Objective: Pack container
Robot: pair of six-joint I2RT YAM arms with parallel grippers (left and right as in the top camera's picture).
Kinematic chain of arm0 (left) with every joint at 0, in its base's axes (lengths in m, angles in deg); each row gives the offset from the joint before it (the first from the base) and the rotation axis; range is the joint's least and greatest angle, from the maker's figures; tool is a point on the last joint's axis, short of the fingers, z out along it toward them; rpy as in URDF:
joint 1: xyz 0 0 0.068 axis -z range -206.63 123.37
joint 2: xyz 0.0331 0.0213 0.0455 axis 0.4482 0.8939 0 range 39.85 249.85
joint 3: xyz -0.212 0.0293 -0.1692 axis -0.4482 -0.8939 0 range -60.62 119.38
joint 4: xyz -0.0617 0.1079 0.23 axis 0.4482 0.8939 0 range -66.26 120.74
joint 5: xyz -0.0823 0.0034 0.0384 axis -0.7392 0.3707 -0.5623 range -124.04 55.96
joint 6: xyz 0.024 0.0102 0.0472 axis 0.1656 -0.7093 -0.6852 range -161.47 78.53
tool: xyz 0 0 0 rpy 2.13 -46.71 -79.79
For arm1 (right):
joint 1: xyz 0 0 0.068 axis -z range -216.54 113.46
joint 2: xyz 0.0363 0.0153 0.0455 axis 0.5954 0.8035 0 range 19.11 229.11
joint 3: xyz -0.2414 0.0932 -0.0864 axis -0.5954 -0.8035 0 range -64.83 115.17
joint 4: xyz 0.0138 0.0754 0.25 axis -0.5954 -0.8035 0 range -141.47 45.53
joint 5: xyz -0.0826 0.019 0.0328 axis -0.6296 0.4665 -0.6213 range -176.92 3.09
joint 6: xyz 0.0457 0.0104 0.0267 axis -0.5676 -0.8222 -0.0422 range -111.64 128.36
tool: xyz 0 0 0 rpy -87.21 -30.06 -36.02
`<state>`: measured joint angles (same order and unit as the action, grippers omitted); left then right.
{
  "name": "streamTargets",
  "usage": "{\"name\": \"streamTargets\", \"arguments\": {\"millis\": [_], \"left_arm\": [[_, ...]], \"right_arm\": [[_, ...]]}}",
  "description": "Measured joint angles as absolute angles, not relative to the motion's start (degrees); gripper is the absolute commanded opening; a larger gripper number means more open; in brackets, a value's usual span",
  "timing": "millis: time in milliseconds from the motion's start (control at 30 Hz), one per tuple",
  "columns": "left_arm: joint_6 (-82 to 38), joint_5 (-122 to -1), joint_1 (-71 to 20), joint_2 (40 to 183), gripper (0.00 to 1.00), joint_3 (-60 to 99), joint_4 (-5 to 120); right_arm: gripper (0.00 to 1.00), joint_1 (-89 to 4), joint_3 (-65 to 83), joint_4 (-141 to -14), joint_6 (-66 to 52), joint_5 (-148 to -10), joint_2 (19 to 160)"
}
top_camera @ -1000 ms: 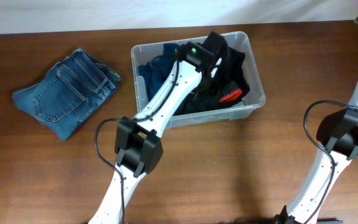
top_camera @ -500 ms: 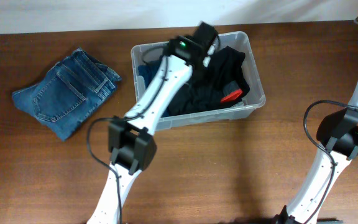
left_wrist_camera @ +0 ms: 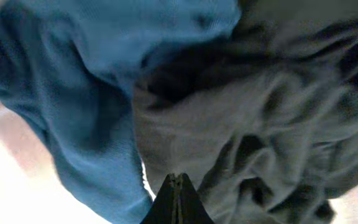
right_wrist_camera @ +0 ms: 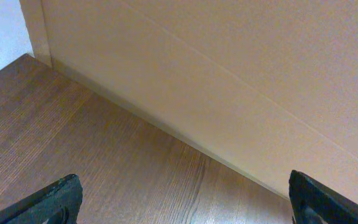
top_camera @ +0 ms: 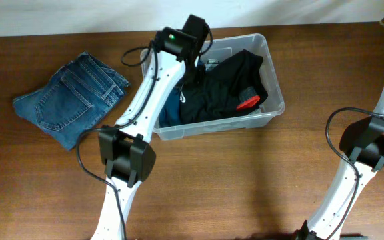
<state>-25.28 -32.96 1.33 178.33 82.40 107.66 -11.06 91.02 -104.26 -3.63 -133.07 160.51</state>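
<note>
The left fingers are squeezed together over the clothes in the container. The right fingers are spread wide.

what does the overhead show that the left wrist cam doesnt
Only overhead: the folded jeans on the table left of the container, the container's clear walls, and a red patch on the black garment. Only left wrist: the left gripper with its fingertips shut together, close over the clothes. Both: the blue garment lying beside the black garment inside the container.
</note>
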Motion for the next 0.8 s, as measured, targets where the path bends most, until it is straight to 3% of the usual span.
{"name": "streamTargets", "arguments": {"millis": [233, 500, 767, 800], "left_arm": [[-24.91, -32.94, 1.73, 179.70, 0.00, 75.03, 105.34], [-24.15, -32.92, 0.44, 179.68, 0.01, 80.19, 106.13], [-18.99, -31.98, -9.46, 173.91, 0.07, 91.05, 106.81], [-18.31, -31.76, -11.76, 172.38, 0.11, 91.47, 107.37]], "right_arm": [[0.99, -11.06, 91.02, -104.26, -3.61, -133.07, 160.49], [0.98, -11.06, 91.02, -104.26, -3.63, -133.07, 160.49], [0.98, -11.06, 91.00, -104.26, -3.63, -133.07, 160.51], [0.98, -11.06, 91.02, -104.26, -3.61, -133.07, 160.51]]}}
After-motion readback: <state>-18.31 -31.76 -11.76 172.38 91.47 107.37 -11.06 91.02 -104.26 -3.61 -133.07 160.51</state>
